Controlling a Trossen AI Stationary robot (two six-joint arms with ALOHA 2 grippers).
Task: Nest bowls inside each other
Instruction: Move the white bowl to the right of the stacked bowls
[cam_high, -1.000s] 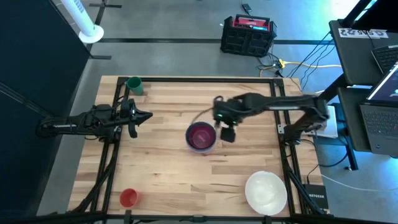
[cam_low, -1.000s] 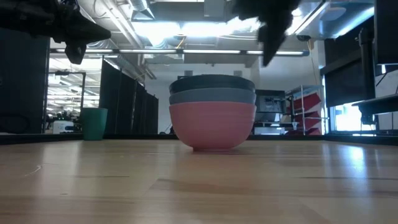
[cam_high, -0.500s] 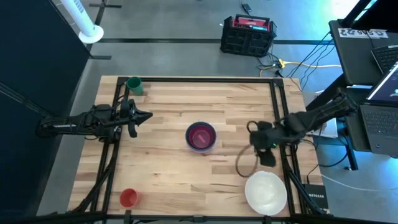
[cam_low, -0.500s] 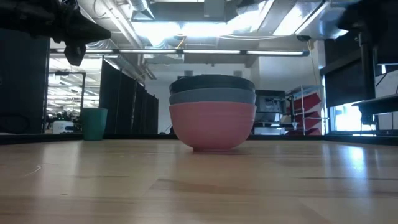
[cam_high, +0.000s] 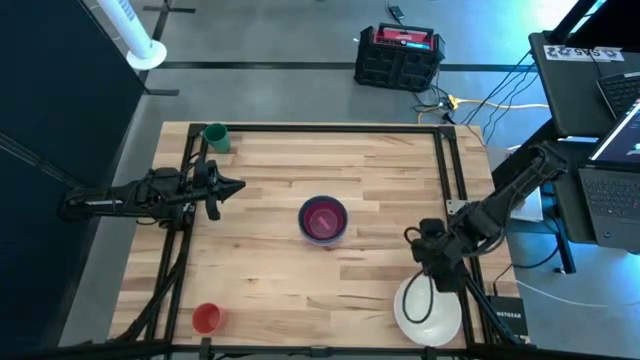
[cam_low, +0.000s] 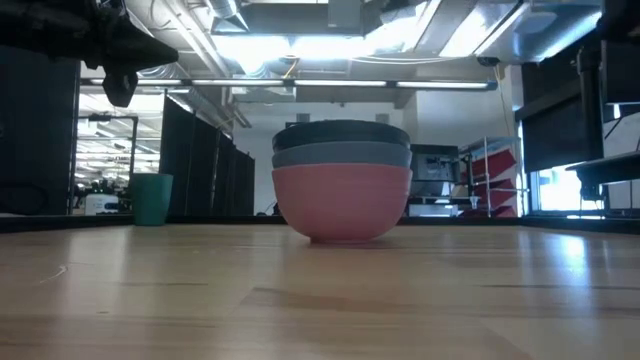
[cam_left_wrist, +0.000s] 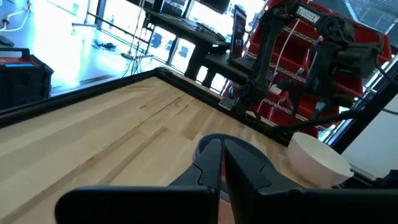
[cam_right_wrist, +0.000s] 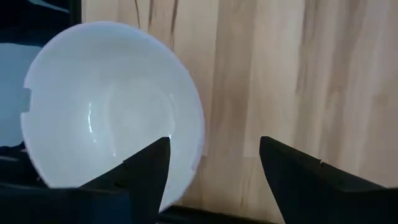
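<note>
On the pale wooden slatted table (cam_high: 280, 270), the right gripper (cam_right_wrist: 211, 163) hangs with fingers spread wide and empty, the large white round plastic bowl's (cam_right_wrist: 106, 106) rim below them. The nested stack of smaller plastic bowls (cam_high: 323, 219) sits well apart from them, nothing between; the left gripper (cam_left_wrist: 222, 163) waits pinched closed, holding nothing.

A green cup (cam_high: 216, 137) and a red cup (cam_high: 206, 318) sit on the wooden table (cam_high: 260, 270).
</note>
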